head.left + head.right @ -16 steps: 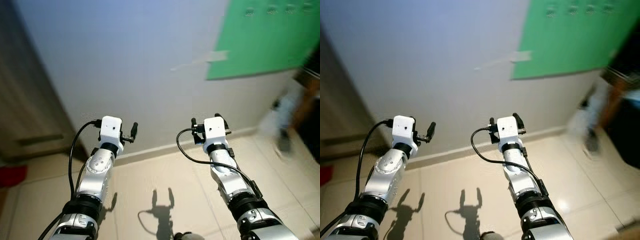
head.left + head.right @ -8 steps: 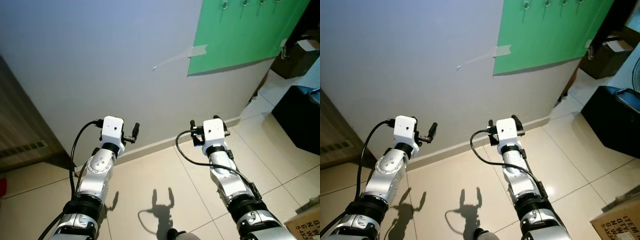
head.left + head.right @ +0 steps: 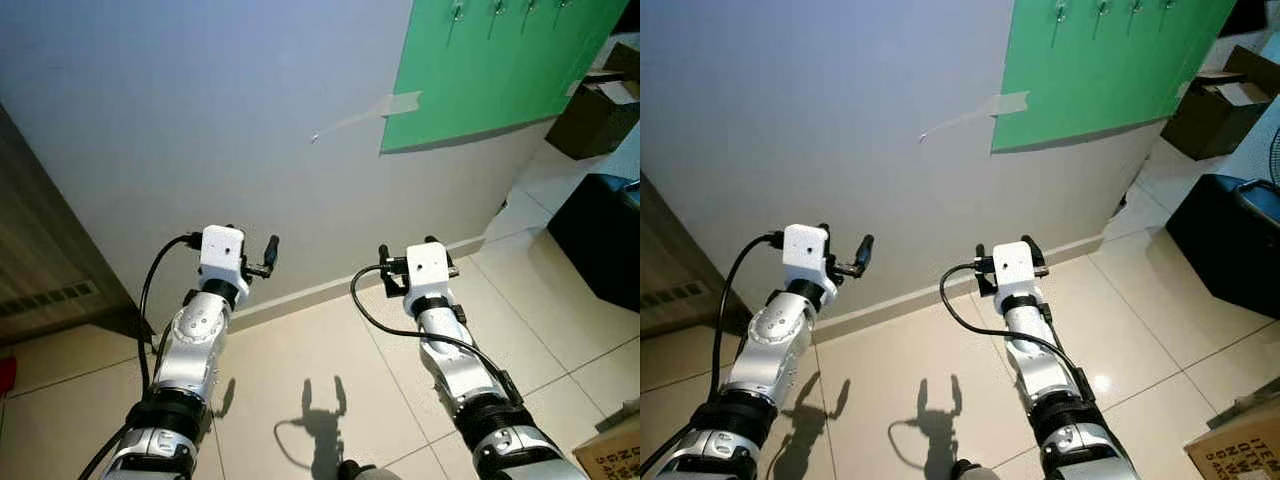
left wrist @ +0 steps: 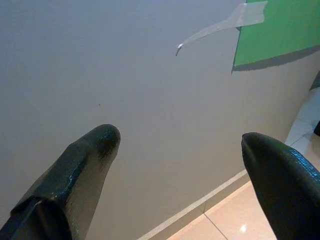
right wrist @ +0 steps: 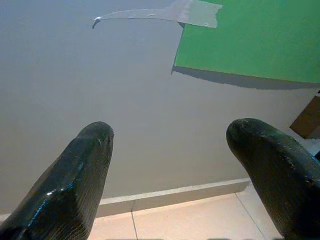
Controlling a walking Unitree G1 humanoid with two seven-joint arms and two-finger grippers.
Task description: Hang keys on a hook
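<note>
Before the grey wall point(image 3: 200, 110), left pincer point(image 4: 180, 145) and right pincer point(image 5: 170, 145) gape empty

Silver arms, white wrist blocks, black cables, black fingers point(image 4: 75, 175).

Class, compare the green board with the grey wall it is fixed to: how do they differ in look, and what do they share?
The green board is bright green; the grey wall is pale grey. The green board carries a row of hooks along its top; the grey wall is bare apart from a strip of tape. The board covers little; the wall spreads wide. Both are flat and upright.
</note>
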